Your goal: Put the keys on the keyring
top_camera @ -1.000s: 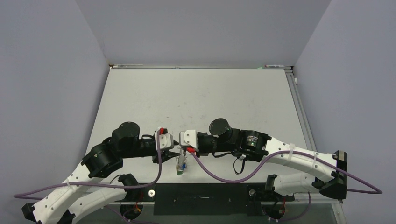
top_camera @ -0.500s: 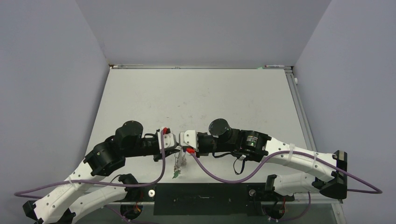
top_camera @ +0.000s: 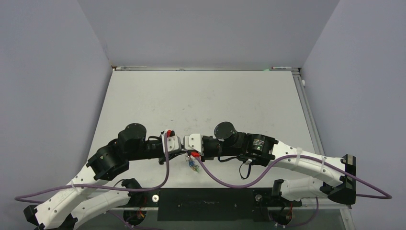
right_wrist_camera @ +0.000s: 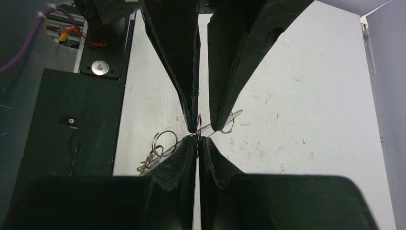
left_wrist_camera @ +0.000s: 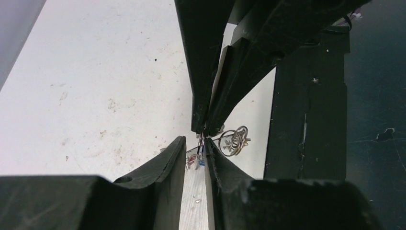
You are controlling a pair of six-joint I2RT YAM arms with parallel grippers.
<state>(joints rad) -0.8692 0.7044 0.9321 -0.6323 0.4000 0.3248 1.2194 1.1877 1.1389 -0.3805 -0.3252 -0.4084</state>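
Keyring in right pincer, keys beneath

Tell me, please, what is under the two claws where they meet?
A small bunch of keys with wire rings, over the white table. The left claw and right claw hide what they pinch.

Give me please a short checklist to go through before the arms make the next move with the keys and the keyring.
1. Right gripper closed: ok, its fingers meet at the tips.
2. Left gripper closed: not yet, a narrow gap shows.
3. Which one pinches the keyring: cannot tell, hidden at the tips.
4. Keys in one bunch near the fingers: ok.
5. Room between the two grippers: not ok, their tips almost touch.
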